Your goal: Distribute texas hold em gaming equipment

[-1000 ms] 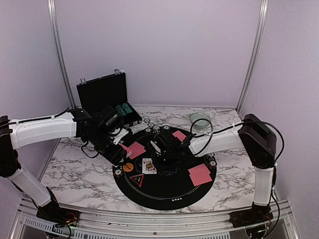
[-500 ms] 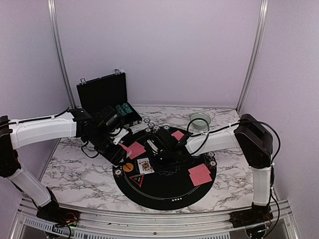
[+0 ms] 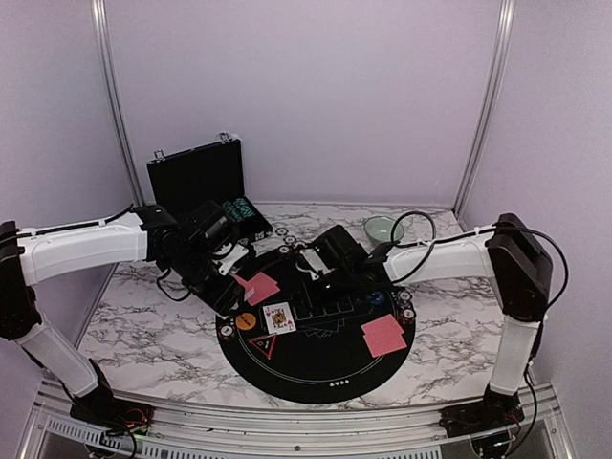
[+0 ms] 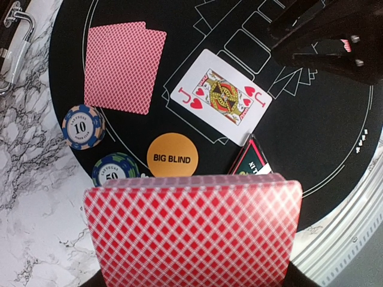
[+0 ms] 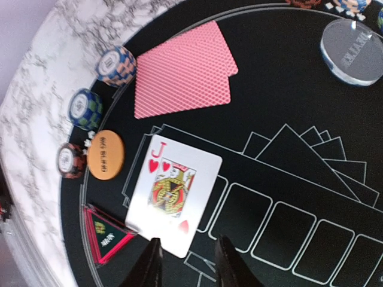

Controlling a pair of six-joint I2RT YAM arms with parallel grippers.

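Observation:
My left gripper (image 3: 226, 283) is shut on a deck of red-backed cards (image 4: 191, 230), held above the left rim of the round black mat (image 3: 325, 368); the deck hides its fingers. A face-up jack of hearts (image 3: 278, 317) lies on the mat, also seen in the left wrist view (image 4: 221, 97) and the right wrist view (image 5: 173, 200). Two face-down cards (image 4: 122, 66) lie beside it, with an orange BIG BLIND disc (image 4: 172, 158) and chip stacks (image 4: 82, 125). My right gripper (image 5: 188, 269) is open and empty, hovering just behind the jack.
A black hard case (image 3: 196, 177) stands open at the back left with chips inside. A pale green bowl (image 3: 382, 229) sits at the back right. Another face-down pair (image 3: 384, 335) lies on the mat's right. A clear dealer disc (image 5: 353, 45) and a triangular marker (image 4: 254, 161) lie on the mat.
My right gripper has drawn back from over the jack toward the rear of the mat, leaving the card flat. It now covers the far pink card. The left arm barely moved.

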